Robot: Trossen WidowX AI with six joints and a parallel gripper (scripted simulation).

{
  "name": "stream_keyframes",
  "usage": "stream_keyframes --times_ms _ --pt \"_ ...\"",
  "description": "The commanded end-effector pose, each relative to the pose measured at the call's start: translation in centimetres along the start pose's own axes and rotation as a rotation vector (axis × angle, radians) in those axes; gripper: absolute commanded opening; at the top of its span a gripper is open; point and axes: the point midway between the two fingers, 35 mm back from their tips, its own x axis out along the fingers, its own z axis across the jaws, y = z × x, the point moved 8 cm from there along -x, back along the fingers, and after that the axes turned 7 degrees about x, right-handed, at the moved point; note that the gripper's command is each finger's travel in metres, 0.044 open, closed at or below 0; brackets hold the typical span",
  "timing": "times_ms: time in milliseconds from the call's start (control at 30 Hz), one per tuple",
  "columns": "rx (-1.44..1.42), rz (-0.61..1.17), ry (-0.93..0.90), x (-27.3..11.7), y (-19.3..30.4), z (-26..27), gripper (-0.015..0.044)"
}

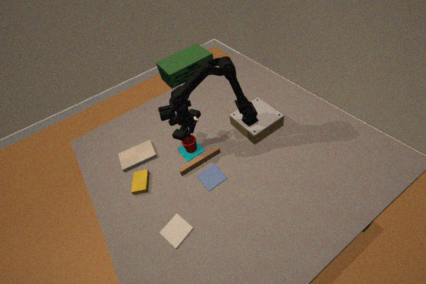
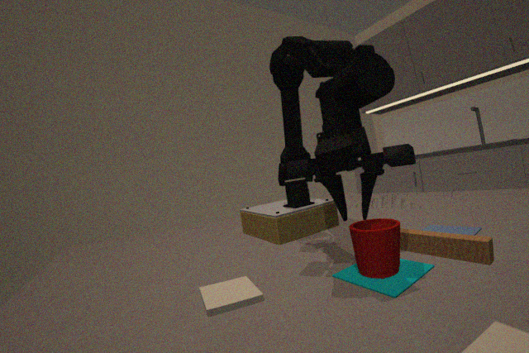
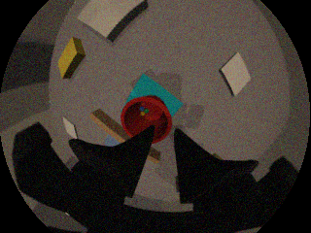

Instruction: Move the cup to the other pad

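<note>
The red cup (image 1: 189,145) (image 2: 376,250) (image 3: 130,127) stands upright on the teal pad (image 1: 187,156) (image 2: 395,288) (image 3: 141,87). Several small coloured marbles (image 3: 144,111) lie inside it in the wrist view. My gripper (image 1: 188,135) (image 2: 355,218) (image 3: 165,130) is open and empty, pointing down. Its fingertips are at about the height of the cup's rim or just above, near one side, and neither finger grips the wall. The other pad, blue (image 1: 212,177) (image 2: 455,230) (image 3: 112,141), is bare beyond the wooden bar; the bar and a finger partly hide it in the wrist view.
The low wooden bar (image 1: 199,161) (image 2: 448,246) (image 3: 108,124) stands between the pads. A beige slab (image 1: 137,155) (image 3: 109,18), a yellow block (image 1: 140,181) (image 3: 71,57) and pale tiles (image 1: 176,231) (image 2: 231,293) (image 3: 236,74) lie around. A green box (image 1: 186,59) is at the back.
</note>
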Motion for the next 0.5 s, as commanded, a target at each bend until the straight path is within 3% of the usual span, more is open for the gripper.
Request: stream_keyframes --times_ms 0,167,467 --pt "-0.008 -0.004 -0.008 -1.10 0.04 -0.08 0.0128" --pt "-0.008 -0.004 -0.008 -1.21 0.02 -0.16 0.0128" --pt "-0.001 -0.002 -0.002 -0.82 -0.01 -0.09 0.0364"
